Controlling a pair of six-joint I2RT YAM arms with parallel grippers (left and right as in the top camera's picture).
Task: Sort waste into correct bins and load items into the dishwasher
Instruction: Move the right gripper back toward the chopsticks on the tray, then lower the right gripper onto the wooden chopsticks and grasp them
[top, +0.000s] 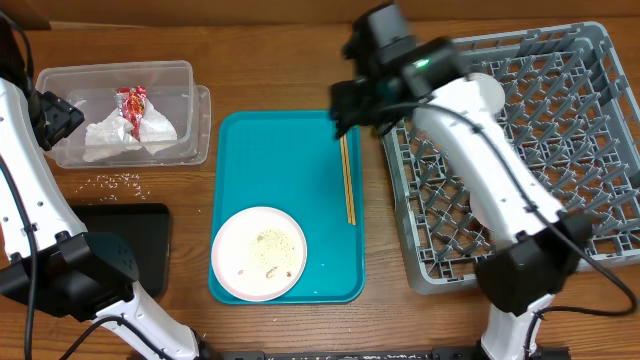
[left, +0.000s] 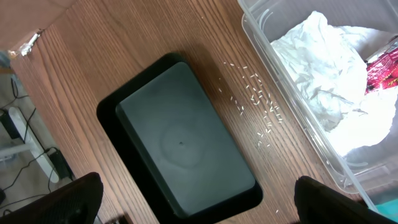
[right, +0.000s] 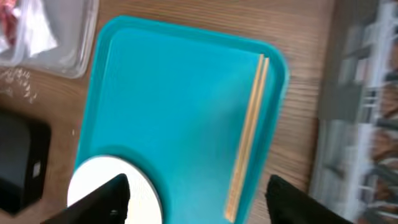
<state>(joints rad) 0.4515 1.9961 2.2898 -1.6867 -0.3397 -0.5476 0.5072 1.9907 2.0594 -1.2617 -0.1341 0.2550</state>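
Clear tub (top: 62, 76), left rear of the counter (top: 290, 60), holds the crumpled napkin (top: 125, 140) and the red-and-white wrapper (top: 133, 104). Rice grains (top: 118, 181) lie between it and the black tray (top: 135, 245). The teal tray (top: 270, 150) carries a white plate (top: 232, 240) bearing crumbs (top: 268, 262), and the chopsticks (top: 347, 180) along its right edge. Dish rack (top: 560, 130) stands at right. Left gripper (left: 198, 193), spread, hangs over the black tray. Right gripper (right: 196, 193), spread and holding nothing, hangs over the teal tray.

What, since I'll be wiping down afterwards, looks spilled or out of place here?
Loose rice grains lie scattered on the bare wooden table, between the clear tub and the black tray, in neither bin. The white plate on the teal tray also carries food crumbs. Nothing else stands out.
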